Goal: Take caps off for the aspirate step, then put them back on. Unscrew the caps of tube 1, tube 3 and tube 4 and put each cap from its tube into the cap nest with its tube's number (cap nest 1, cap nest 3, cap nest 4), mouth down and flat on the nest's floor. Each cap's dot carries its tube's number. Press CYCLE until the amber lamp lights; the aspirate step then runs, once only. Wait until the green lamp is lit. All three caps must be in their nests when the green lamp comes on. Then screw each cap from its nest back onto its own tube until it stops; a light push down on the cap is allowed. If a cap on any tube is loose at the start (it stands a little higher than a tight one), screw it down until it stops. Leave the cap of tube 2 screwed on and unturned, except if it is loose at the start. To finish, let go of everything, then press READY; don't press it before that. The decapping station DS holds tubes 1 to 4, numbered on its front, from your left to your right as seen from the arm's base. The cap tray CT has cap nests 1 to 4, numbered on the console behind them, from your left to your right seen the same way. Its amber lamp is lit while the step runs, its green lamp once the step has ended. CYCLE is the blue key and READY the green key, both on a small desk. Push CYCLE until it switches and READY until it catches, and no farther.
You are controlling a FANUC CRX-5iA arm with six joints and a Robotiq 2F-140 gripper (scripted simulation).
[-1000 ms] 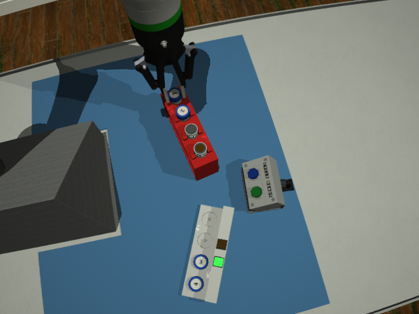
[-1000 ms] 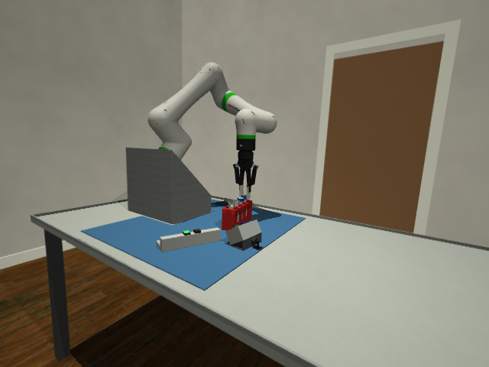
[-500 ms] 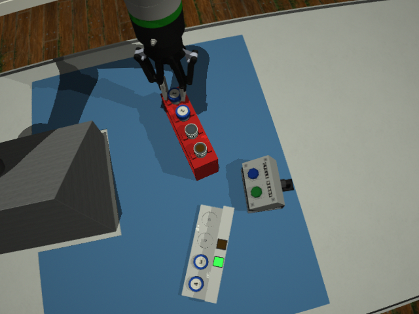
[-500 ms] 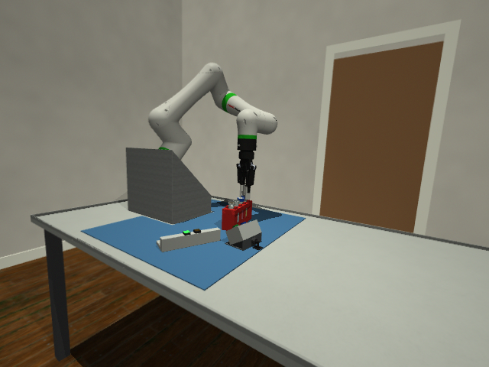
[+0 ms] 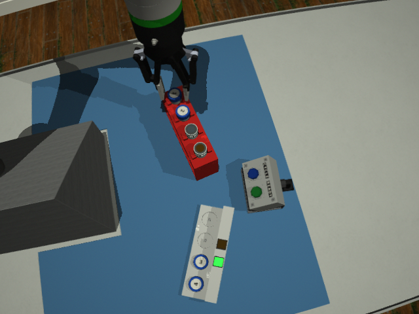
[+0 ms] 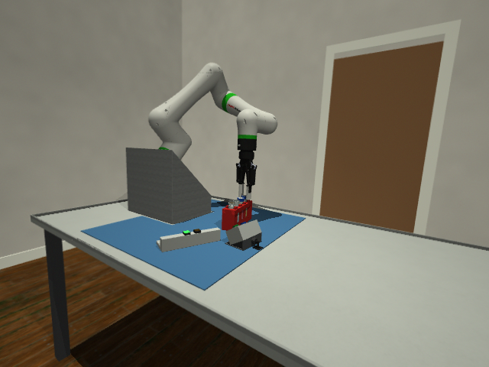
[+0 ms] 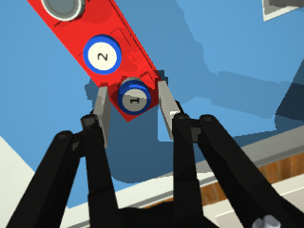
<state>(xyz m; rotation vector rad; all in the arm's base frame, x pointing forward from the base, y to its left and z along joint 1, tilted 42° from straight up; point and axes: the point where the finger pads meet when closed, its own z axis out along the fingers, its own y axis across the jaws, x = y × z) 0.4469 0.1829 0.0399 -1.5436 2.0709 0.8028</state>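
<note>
The red decapping station (image 5: 191,135) lies on the blue mat. Cap 1 (image 5: 174,95) sits on tube 1 at its far end, and cap 2 (image 5: 182,111) sits on tube 2. Tube 3 (image 5: 191,129) and tube 4 (image 5: 200,148) stand uncapped. My gripper (image 5: 173,90) straddles cap 1; in the wrist view its fingers stand a little apart from cap 1 (image 7: 134,100) on both sides, so it is open. Cap 3 (image 5: 200,261) and cap 4 (image 5: 195,284) lie in their nests on the cap tray (image 5: 207,250). The green lamp (image 5: 218,261) is lit; the amber lamp (image 5: 221,244) is dark.
The small desk (image 5: 263,184) with the blue CYCLE key (image 5: 253,173) and the green READY key (image 5: 256,191) stands right of the station. A large grey wedge block (image 5: 50,182) stands at the left. Nests 1 and 2 are empty.
</note>
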